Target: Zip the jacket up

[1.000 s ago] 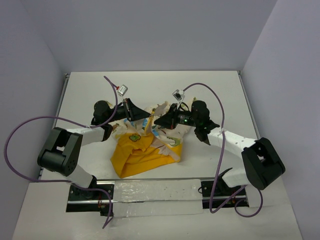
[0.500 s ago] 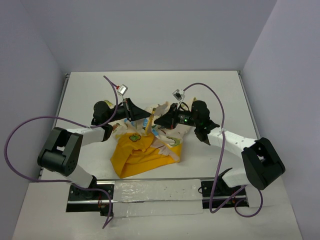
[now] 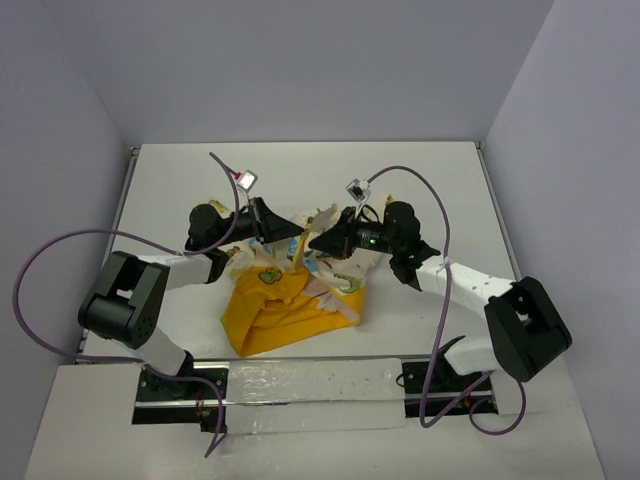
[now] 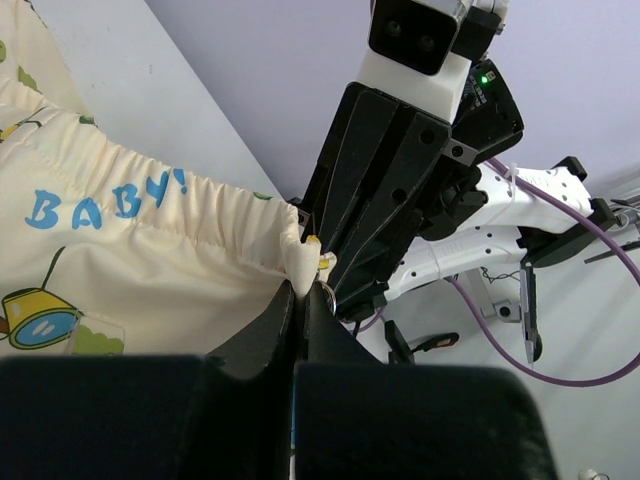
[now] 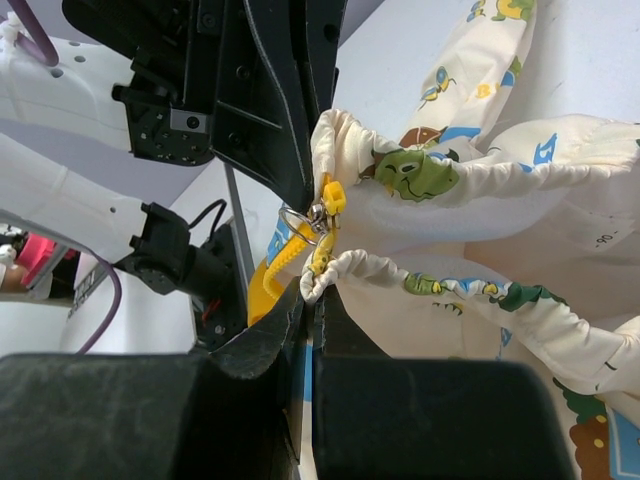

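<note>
The jacket (image 3: 285, 312) lies bunched on the table (image 3: 420, 180) between the two arms. Its yellow-orange side spreads toward the near edge, with a green patch (image 3: 268, 275) showing on top. The cream printed part is lifted at the far side of the heap, where both arms meet.

The left fingers (image 4: 262, 335) are pressed tight together on a fold of the cream gathered hem. A nub of fabric pokes up from between their tips, just beside the blue letters "BABY!" (image 4: 105, 200).

The right fingers (image 5: 268, 335) are clamped in the same way. They pinch another gathered edge just below the yellow zipper pull (image 5: 331, 195) and its metal ring (image 5: 300, 218). The pull sits where two gathered hems come together, and a strip of yellow zipper tape (image 5: 268, 272) hangs beneath it.

From above, the two sets of fingers point at each other, nearly tip to tip, over the far part of the heap. Each wrist camera shows the other arm's black fingers close in front of it. A thin yellow strip runs from the raised fabric down to the heap.
</note>
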Controlling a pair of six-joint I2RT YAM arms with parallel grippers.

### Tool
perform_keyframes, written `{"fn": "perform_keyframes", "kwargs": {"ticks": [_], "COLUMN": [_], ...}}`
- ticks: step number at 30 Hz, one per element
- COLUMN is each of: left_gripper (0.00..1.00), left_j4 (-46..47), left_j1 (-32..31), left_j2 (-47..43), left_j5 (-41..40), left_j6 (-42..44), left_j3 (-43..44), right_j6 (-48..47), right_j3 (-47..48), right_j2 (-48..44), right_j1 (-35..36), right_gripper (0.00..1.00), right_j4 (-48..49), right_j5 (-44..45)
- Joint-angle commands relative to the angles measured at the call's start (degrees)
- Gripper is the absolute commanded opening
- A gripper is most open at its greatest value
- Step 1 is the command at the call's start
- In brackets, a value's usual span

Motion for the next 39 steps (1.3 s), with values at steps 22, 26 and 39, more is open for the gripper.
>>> {"fn": "perform_keyframes", "kwargs": {"ticks": [22,26,39], "left_gripper": [0.00,0.00,0.00], "left_j4": [4.87,5.07,3.68], "left_j1": [-2.17,-2.50,-3.37], "left_j2": [-0.03,0.30,0.91], "left_j5": [4.64,4.94,5.21], "left_j6": [0.03,-0.06,0.82], "left_j3": [-0.31,-0.37,-0.02], "right_j6": [-1.26,-1.29,-1.82], "right_j3": [-1.04,-0.86,-0.60], "right_j2": [-5.10,-5.28,-7.38], "right_j1": [-2.87,-3.32,-3.85], "right_gripper": [0.00,0.00,0.00], "right_j4": [4.09,4.30,4.22], "right_j5": [3.19,3.04,1.47]}}
